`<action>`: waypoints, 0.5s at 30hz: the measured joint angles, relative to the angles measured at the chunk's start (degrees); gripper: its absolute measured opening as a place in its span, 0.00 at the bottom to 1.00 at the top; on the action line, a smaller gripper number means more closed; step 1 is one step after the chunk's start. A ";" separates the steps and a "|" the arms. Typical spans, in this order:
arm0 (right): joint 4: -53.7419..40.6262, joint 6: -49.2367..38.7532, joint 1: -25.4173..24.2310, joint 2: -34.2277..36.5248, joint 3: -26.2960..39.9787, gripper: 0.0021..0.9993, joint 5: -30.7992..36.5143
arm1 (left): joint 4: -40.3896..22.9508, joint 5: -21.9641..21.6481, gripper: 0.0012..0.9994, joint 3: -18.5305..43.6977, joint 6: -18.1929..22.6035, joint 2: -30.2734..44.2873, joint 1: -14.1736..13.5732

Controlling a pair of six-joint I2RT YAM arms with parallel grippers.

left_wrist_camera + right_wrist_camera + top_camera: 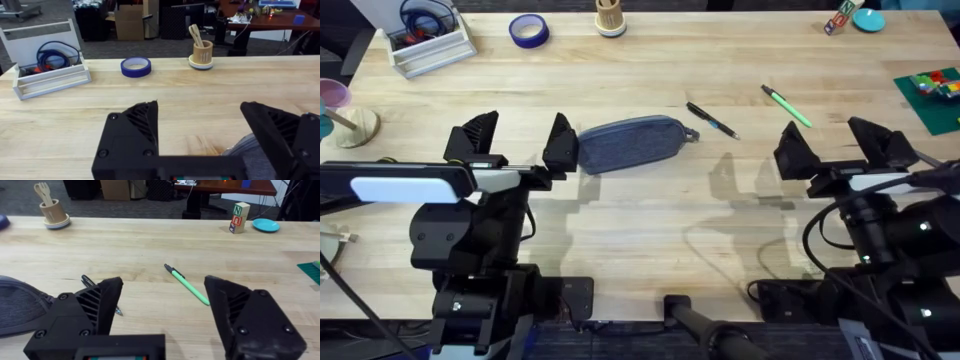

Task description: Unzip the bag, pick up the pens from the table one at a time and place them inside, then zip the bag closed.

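Bag: we see the oblong grey-blue fabric pencil pouch (631,143) lying flat near the middle of the bench, its long side running left to right and its small pull tab (692,134) at its right end; the zipper looks shut.
Bench: we call the large light wooden butcher-block top (640,225) the bench; its plank grain runs across.
Dark pen: the slim black-blue pen (711,121) lies on the bench just right of the pouch's tab end, apart from it, slanted.
Green pen: the slim bright green pen (787,106) lies further right, well apart from the dark one, also slanted; we see it again between the right claw's fingers in the right wrist view (187,284).
Left claw: the left black two-finger claw (518,147) is spread wide and grips nothing; its right finger sits just beside the pouch's left end.
Right claw: the right black claw (840,150) is also spread wide with nothing in it, nearer us than the green pen.
Far edge: a roll of blue tape (528,30), a white tray of cables (428,38) and a wooden cup of utensils (610,16).
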 joint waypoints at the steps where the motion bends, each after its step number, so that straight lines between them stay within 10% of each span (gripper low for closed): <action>1: 0.00 0.00 0.00 0.00 0.00 1.00 0.00 | 0.00 0.00 1.00 0.00 0.00 0.00 0.00; 15: -0.22 0.00 0.00 0.00 0.02 1.00 -0.04 | 0.00 -0.02 1.00 0.00 0.04 0.00 0.00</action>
